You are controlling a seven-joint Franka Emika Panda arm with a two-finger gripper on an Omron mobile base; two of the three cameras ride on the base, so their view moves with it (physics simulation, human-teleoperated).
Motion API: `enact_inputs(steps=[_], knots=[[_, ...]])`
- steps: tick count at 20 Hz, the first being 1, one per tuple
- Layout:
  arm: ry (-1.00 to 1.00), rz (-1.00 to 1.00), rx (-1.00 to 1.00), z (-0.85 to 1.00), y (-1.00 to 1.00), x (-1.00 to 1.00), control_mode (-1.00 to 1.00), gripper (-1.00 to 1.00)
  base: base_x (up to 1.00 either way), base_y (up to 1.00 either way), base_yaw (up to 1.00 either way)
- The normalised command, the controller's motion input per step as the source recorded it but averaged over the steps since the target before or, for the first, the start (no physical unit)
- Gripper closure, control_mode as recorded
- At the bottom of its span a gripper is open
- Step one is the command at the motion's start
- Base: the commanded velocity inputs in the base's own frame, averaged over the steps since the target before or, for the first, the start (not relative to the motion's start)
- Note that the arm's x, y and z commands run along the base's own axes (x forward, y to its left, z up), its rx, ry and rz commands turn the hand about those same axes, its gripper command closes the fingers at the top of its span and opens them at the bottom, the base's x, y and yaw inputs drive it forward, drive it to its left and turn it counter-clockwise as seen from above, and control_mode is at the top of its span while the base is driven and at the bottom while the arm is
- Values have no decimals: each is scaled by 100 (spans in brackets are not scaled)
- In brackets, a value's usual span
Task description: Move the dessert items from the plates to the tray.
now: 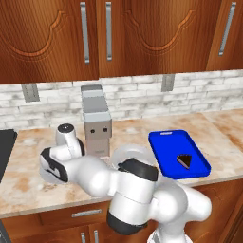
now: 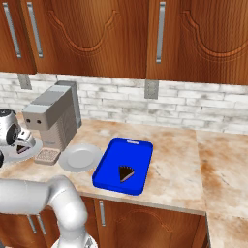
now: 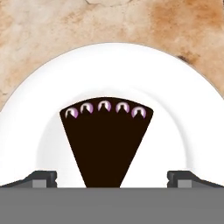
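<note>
Grey coffee machine (image 1: 97, 121) on marbled counter (image 2: 179, 160) — brick backsplash (image 2: 193, 104), wooden cabinets (image 1: 142, 33) above

The left base view looks from behind the arm's left shoulder, forward and down over the counter (image 1: 28, 175), toward the brick backsplash and wood cabinets. The right base view looks the same way from the arm's right side. Both share the blue tray (image 1: 166, 147) (image 2: 109, 167), the cake slice on it (image 1: 184, 161) (image 2: 126, 173) and the grey appliance (image 1: 96, 118) (image 2: 53, 118). The hand view looks straight down, very near, on a white plate (image 3: 183, 109) bearing a second cake slice (image 3: 107, 140).
</note>
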Motion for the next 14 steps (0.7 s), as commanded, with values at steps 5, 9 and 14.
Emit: enact_inputs(steps=[5, 9, 14], knots=[[0, 0, 0, -6, 9, 17, -100, -100, 0, 0, 0], [0, 0, 0, -13, 10, 10, -100, -100, 0, 0, 0], [0, 0, 0, -17, 2, 9, -100, -100, 0, 0, 0]])
